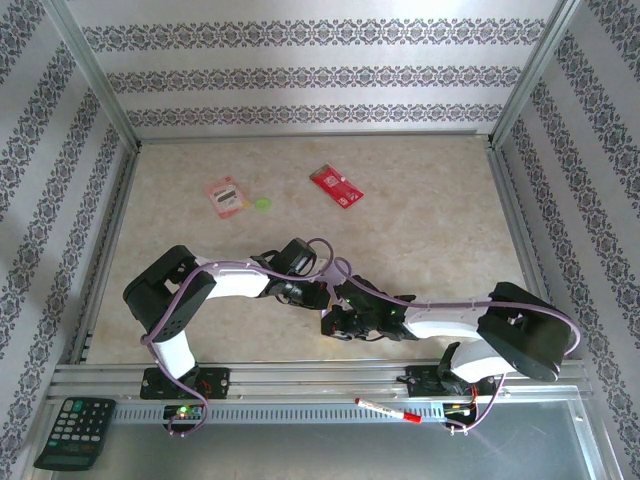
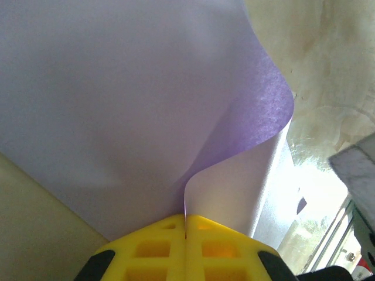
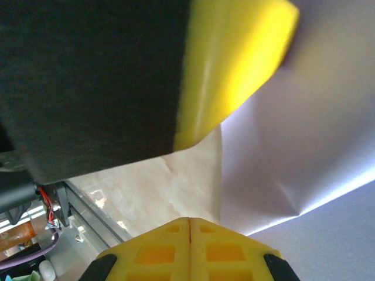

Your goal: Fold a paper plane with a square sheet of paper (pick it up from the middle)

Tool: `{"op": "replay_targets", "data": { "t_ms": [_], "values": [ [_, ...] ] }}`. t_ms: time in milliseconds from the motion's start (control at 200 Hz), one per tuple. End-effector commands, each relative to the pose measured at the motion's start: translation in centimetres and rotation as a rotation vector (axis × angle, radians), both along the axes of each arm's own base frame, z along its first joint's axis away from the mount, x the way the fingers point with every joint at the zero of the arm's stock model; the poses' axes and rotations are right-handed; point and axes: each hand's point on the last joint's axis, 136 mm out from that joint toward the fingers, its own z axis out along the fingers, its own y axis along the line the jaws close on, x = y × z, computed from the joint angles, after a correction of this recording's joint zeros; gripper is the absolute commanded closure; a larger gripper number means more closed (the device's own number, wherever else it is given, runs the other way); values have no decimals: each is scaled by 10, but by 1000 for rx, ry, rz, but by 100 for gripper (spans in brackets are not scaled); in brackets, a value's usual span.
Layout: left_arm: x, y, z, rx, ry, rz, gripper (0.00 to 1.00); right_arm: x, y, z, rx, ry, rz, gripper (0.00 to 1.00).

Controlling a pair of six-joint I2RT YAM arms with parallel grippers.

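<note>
Clearly, the left hand (image 2: 186,218) has its yellow fingers shut on an edge of the thin, pale lilac square sheet of paper (image 2: 117,105), which curls over in a soft wave above the fingertips. The right hand (image 3: 190,219) is closed too, yellow fingers together; the sheet reaches its right finger, though whether it is pinched I cannot tell. Both hands meet over the near middle of the beige marbled worktop (image 1: 420,230). Well apart, toward the far side, lie a red rectangular card (image 1: 336,186) and a pink-red packet (image 1: 226,196).
</note>
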Motion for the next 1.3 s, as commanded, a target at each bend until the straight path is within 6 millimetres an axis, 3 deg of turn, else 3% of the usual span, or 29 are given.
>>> {"op": "replay_targets", "data": {
  "t_ms": [0,205,435,674,914,1104,1294],
  "values": [
    [-20,28,-41,170,62,-5,100,4,-1,-7,-28,-9,-9,98],
    [-19,28,-40,172,57,-10,100,-6,-10,-24,-63,34,-2,100],
    [-19,29,-41,176,56,-9,100,-19,-11,-16,-34,42,9,100],
    [-20,29,-43,178,63,-10,100,13,-7,14,37,-44,-68,100],
    [-20,30,-42,177,61,-10,100,25,-8,-2,-7,-27,-82,100],
    [-20,30,-41,179,57,-12,100,11,-21,-24,-49,34,-77,100],
    [-21,31,-43,184,58,-12,100,25,-21,5,7,-16,-108,100]
  ]
}}
